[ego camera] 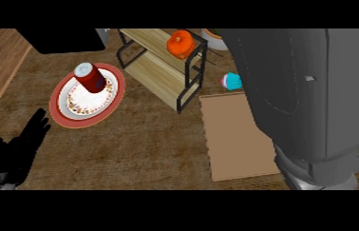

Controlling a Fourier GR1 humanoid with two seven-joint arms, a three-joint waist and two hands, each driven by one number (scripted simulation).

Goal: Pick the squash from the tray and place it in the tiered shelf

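Observation:
The orange squash (181,43) sits on the top board of the tiered shelf (163,73), a black-framed rack with wooden boards at the upper middle. No hand touches it. The brown tray (237,139) lies flat to the right of the shelf's foot, with nothing showing on its visible part. My right forearm (301,97) rises tall along the right side, covering the tray's right edge and running out past the top; its hand is hidden from view. My left hand (24,144) rests open at the lower left edge, fingers up.
A red can (91,78) stands on a white patterned plate with a red rim (69,116) left of the shelf. A teal and pink object (231,81) lies between the shelf and my right forearm. A dark block (63,40) stands at the top left.

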